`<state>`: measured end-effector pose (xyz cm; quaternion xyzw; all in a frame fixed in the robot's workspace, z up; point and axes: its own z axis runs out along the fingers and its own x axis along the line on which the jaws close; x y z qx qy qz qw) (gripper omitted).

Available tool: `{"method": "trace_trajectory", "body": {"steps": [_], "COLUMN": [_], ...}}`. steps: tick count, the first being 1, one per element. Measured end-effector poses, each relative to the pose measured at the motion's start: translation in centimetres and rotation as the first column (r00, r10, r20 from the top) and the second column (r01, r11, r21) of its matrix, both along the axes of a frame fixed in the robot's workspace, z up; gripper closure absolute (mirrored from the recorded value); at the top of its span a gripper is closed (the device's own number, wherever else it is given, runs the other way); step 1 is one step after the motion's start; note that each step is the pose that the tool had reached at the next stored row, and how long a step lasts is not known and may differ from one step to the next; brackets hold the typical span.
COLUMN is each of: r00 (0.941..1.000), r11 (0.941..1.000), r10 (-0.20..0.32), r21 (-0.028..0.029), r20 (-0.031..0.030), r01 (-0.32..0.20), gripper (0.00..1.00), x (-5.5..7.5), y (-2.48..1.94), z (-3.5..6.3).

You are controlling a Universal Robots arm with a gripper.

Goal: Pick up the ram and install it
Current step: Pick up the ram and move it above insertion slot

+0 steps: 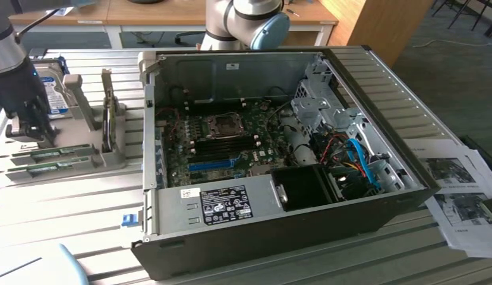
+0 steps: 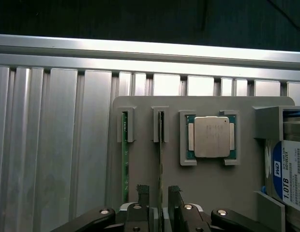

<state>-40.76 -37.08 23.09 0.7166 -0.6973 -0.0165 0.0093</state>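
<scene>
Over at the exterior view's left, the gripper [image 1: 28, 136] hangs low above the grey tray [image 1: 111, 159]. Two green sticks stand on edge in slots there, so a claw can drop over them. The ram [image 1: 56, 155] is the farther one, I'd judge. The open computer case [image 1: 254, 208] sits close beside the tray to the right, motherboard [image 1: 230, 142] exposed, walls high all round.

On to the wrist view: fingers [image 2: 142, 191] spread, straddling the ram [image 2: 161, 145] without pinching it, a sliver of room on each side. The second stick [image 2: 124, 154] stands just beside it, with the processor chip [image 2: 211, 137] in its own pocket and the hard drive [image 2: 288, 179] at the tray's edge.
</scene>
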Motion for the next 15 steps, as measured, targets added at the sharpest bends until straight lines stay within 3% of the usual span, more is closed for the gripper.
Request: {"method": "trace_trajectory", "body": {"steps": [15], "r00": [1.0000], "r11": [1.0000], "r10": [0.000], "r21": [0.0000], "r20": [0.0000], "r01": [0.000], "gripper": [0.71], "x": [0.0], "y": [-1.51], "z": [0.00]}}
